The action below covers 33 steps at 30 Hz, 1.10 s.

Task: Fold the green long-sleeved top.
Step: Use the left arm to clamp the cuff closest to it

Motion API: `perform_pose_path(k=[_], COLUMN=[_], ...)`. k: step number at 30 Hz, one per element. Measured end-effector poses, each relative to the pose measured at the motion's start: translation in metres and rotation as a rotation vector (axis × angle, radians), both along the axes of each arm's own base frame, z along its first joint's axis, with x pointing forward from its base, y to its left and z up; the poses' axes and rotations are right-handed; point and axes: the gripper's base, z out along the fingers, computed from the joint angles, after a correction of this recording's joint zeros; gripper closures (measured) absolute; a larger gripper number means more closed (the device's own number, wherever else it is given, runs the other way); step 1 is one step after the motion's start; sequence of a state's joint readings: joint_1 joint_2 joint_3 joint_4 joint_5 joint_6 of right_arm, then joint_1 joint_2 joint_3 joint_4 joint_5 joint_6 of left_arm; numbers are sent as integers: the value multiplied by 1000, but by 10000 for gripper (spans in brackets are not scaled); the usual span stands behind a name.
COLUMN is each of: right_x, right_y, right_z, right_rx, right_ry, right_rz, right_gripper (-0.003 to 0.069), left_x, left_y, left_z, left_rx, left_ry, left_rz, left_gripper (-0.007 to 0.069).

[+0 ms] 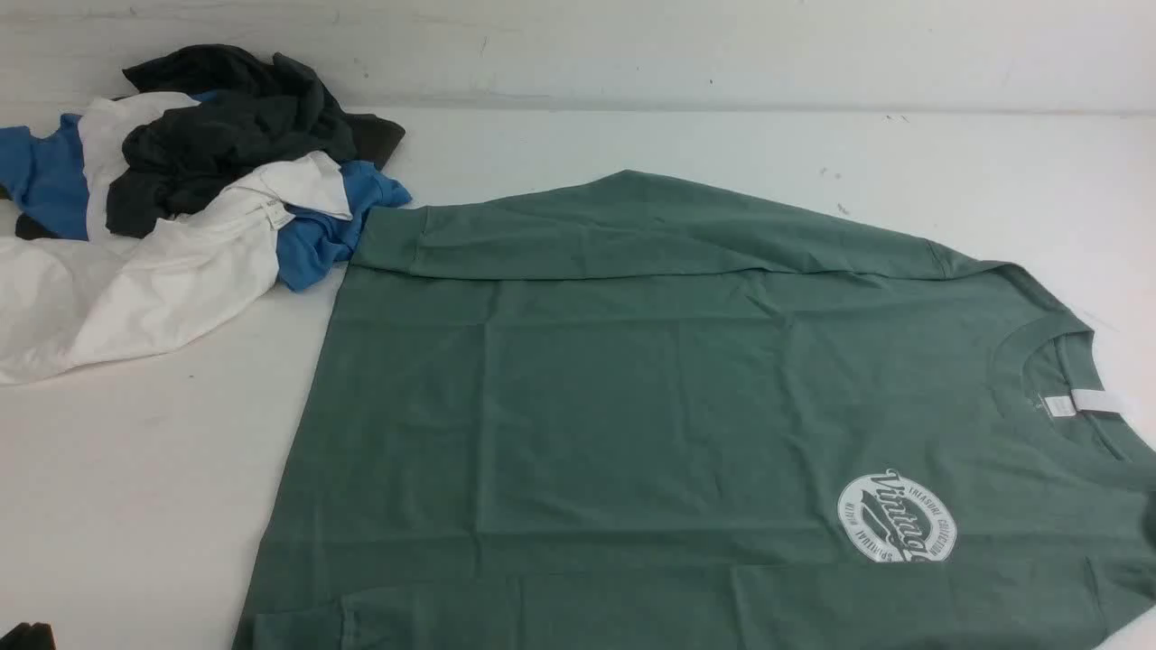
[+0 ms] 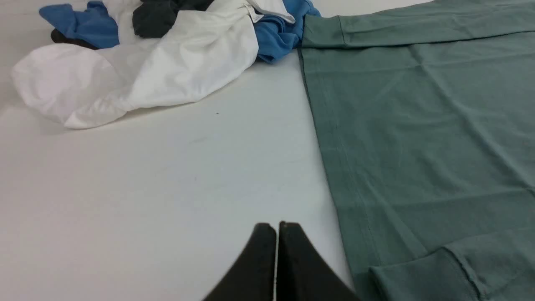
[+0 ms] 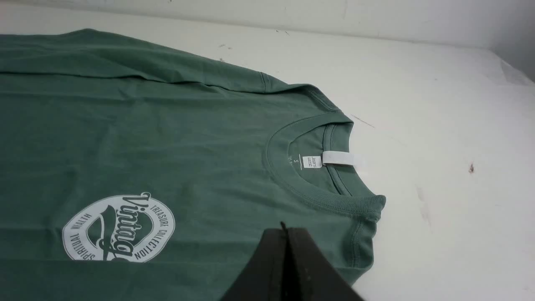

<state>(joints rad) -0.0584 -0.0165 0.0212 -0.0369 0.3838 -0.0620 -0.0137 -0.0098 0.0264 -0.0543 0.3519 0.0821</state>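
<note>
At far left, the heaped garments (image 1: pixel 226 162) run past the front view's edge, overlapping so their shapes blur together. The left end effector (image 2: pixel 276 234), clenched empty, barely enters that view. Rightward, the green long-sleeved top (image 1: pixel 614 406) lies on the bench (image 1: pixel 163 469), its near edge cropped; the right end effector (image 3: pixel 285 238), also clenched, covers a little of it in its wrist view.

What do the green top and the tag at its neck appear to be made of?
Green top: probably matte cotton jersey, given its soft creases and ribbed collar.
White neck tag: smooth, perhaps satin or paper; its pale, plain surface leaves that open.
</note>
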Motion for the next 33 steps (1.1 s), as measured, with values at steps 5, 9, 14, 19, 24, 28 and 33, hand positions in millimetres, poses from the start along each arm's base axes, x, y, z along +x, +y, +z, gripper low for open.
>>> perform_pose_path(k=[5, 9, 14, 19, 24, 28, 33], right_x=[0, 0, 0, 0, 0, 0, 2], right_y=[0, 0, 0, 0, 0, 0, 3], right_z=[0, 0, 0, 0, 0, 0, 6], right_rx=[0, 0, 0, 0, 0, -9, 175], right_ry=[0, 0, 0, 0, 0, -1, -103], right_rz=[0, 0, 0, 0, 0, 1, 1], right_gripper=[659, 659, 659, 659, 659, 659, 659], left_x=[0, 0, 0, 0, 1, 3, 3], left_y=[0, 0, 0, -1, -4, -6, -4], left_z=[0, 0, 0, 1, 6, 15, 22], left_rx=[0, 0, 1, -72, -284, -529, -646], left_ry=[0, 0, 0, -10, -59, -132, -203], left_rz=[0, 0, 0, 7, 24, 44, 62], left_gripper=[629, 629, 629, 629, 629, 629, 629])
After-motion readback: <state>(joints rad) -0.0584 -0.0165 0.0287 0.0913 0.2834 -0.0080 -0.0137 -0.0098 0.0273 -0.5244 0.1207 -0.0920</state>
